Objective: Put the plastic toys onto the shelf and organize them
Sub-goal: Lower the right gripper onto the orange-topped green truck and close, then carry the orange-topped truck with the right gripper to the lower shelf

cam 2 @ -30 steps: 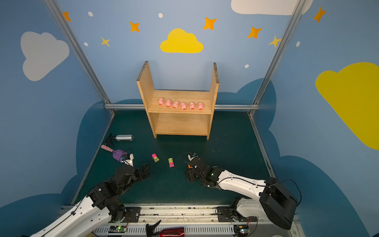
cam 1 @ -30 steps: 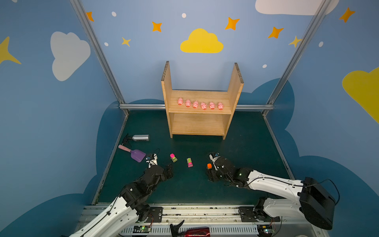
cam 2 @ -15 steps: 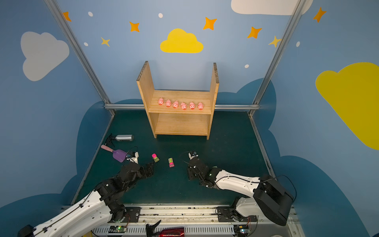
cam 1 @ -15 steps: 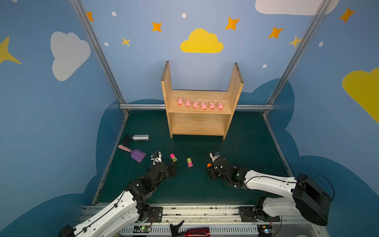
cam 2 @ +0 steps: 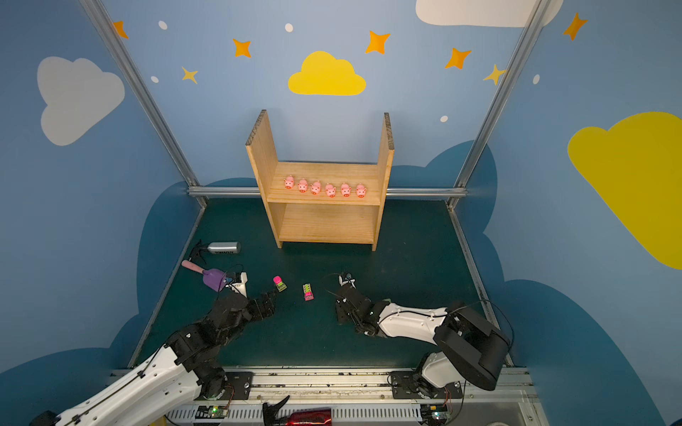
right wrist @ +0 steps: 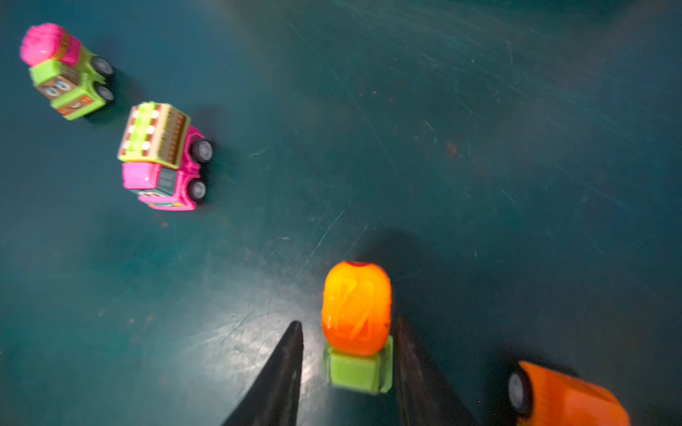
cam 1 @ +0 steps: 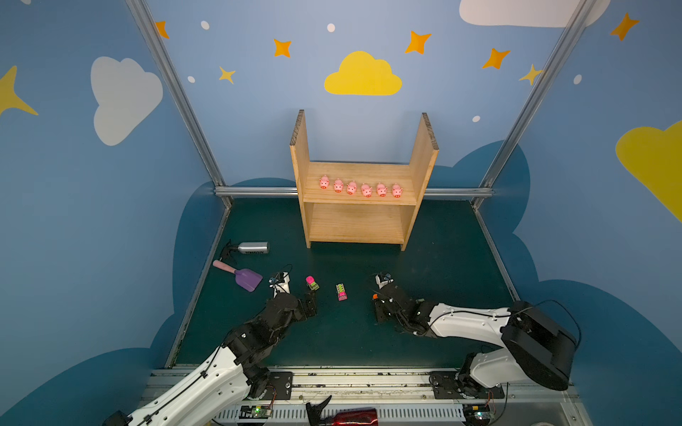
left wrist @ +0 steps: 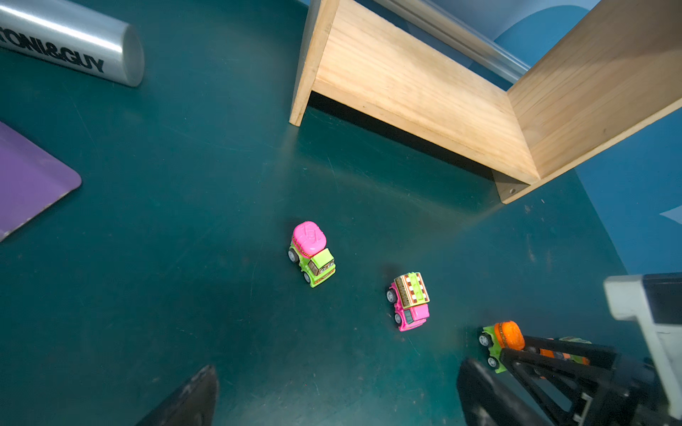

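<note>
The right gripper [right wrist: 347, 322] is low on the mat with its fingers either side of a lime truck with an orange drum [right wrist: 356, 306]. One finger touches the cab and the other stands a sliver off, and the grip is still closing. An orange vehicle [right wrist: 564, 398] sits just beside it. The left gripper [cam 1: 312, 299] is spread wide and empty, near the lime truck with a pink drum [cam 1: 312, 283]. The pink truck [cam 1: 341, 291] stands between the arms. Farther back, six pigs [cam 1: 366, 190] line the upper board of the shelf [cam 1: 420, 162].
</note>
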`<action>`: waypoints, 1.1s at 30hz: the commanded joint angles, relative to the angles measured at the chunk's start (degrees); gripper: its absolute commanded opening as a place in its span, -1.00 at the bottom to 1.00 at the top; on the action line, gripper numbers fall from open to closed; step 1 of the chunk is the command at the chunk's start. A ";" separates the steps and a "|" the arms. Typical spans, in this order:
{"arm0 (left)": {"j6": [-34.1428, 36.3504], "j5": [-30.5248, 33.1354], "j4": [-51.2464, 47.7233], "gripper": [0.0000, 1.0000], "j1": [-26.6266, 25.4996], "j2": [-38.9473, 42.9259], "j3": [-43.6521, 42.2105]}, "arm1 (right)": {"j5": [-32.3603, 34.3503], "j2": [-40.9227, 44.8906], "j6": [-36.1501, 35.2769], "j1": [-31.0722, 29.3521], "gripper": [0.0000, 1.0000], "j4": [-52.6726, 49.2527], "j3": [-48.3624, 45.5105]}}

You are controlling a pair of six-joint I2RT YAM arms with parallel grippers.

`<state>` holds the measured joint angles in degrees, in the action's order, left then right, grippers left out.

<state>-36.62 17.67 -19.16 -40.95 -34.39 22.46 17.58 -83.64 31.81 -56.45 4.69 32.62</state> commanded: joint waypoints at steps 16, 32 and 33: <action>2.25 2.10 -1.85 1.00 -0.08 -0.33 -0.22 | 1.80 -5.33 2.35 0.44 -0.47 2.65 1.20; 5.11 4.59 -3.95 1.00 0.44 -1.03 4.30 | 1.93 -0.22 -0.54 3.93 -0.47 -4.16 8.21; 5.08 4.60 -3.73 1.00 0.50 -1.13 4.43 | 2.01 -0.05 -0.93 4.41 -0.47 -4.68 9.23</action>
<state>-32.97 20.51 -22.02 -40.77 -35.53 24.88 19.05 -85.67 32.47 -53.08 2.37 38.37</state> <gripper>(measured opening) 0.998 0.271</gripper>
